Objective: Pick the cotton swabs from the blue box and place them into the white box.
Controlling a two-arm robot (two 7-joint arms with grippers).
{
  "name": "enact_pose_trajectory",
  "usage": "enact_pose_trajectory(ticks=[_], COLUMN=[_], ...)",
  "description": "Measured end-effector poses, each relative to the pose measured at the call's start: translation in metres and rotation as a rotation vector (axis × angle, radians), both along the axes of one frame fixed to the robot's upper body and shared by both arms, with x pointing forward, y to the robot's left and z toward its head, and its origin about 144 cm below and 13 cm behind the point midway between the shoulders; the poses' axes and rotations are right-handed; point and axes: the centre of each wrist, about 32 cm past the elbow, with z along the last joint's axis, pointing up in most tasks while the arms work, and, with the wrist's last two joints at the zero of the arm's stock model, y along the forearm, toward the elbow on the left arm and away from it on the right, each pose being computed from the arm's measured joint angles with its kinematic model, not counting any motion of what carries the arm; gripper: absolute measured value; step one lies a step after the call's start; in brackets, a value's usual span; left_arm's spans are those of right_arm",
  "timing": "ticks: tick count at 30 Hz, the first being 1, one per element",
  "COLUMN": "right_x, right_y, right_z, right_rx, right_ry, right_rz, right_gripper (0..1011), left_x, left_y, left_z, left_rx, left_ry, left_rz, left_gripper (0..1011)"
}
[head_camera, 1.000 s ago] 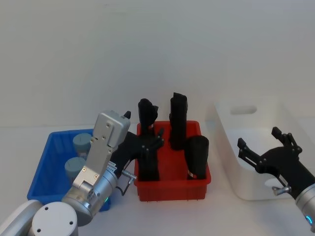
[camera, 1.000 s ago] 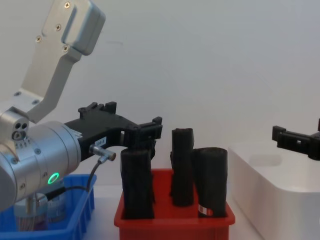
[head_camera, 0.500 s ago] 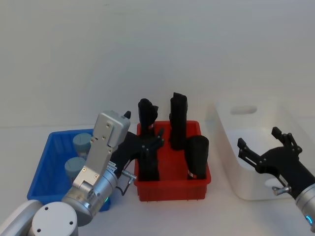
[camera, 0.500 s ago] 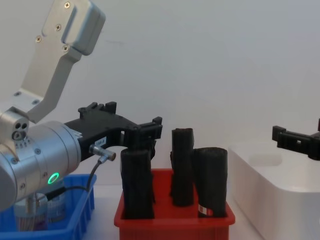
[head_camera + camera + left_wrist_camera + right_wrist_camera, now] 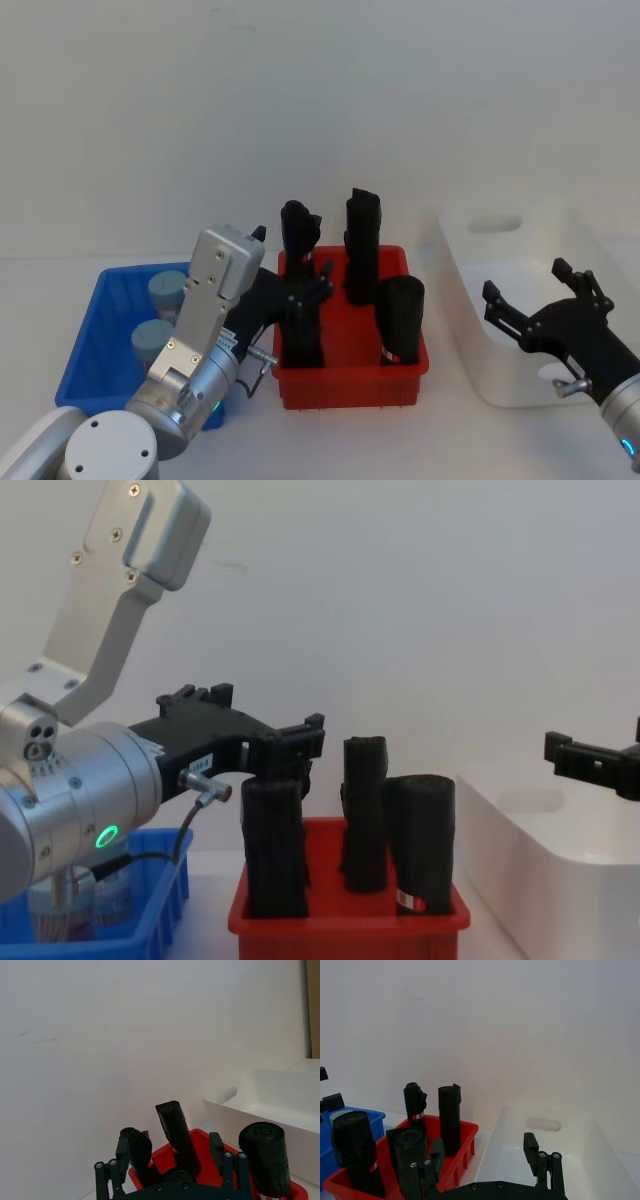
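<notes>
Nearest, the left arm (image 5: 205,320) bends up at the table's (image 5: 350,440) near left. Its silver link crosses the right part of the blue box (image 5: 92,325). The left gripper (image 5: 169,1141) reaches level, forward and rightward, over the near-left corner of the red bin (image 5: 350,385), jaws spread wide and holding nothing. The chest view puts it just above the front-left black roll, but contact cannot be judged.

The right gripper (image 5: 523,277) hangs over the near end of the white box (image 5: 452,262), jaws likewise wide and empty.

Two jars of cotton swabs (image 5: 152,340) stand upright in the blue box, one behind the other. In the chest view they sit low, partly hidden by the arm's body.

The left wrist view shows the fingers (image 5: 122,1152) framing the black rolls (image 5: 362,245), four of them upright in the red bin between the two boxes. The right wrist view shows a handle slot (image 5: 543,1124) in the white box's far end. Behind everything stands a plain white wall (image 5: 320,100).
</notes>
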Motion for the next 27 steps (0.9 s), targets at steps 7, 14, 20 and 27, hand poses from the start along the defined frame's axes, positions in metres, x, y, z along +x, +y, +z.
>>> enact_pose_trajectory(ticks=[7,14,20,27], right_x=[0.0,0.0,0.0,0.0], right_y=[0.0,0.0,0.0,0.0], right_z=[0.0,0.0,0.0,0.0], right_rx=[0.0,0.0,0.0,0.0], right_ry=[0.0,0.0,0.0,0.0], right_rz=[0.0,0.0,0.0,0.0], right_gripper=[1002,1002,1002,1002], left_x=[0.0,0.0,0.0,0.0], left_y=[0.0,0.0,0.0,0.0], left_z=[0.0,0.0,0.0,0.0], left_rx=[0.0,0.0,0.0,0.0], left_ry=[0.0,0.0,0.0,0.0], left_rz=[0.0,0.0,0.0,0.0], left_gripper=[1004,1004,1004,1004])
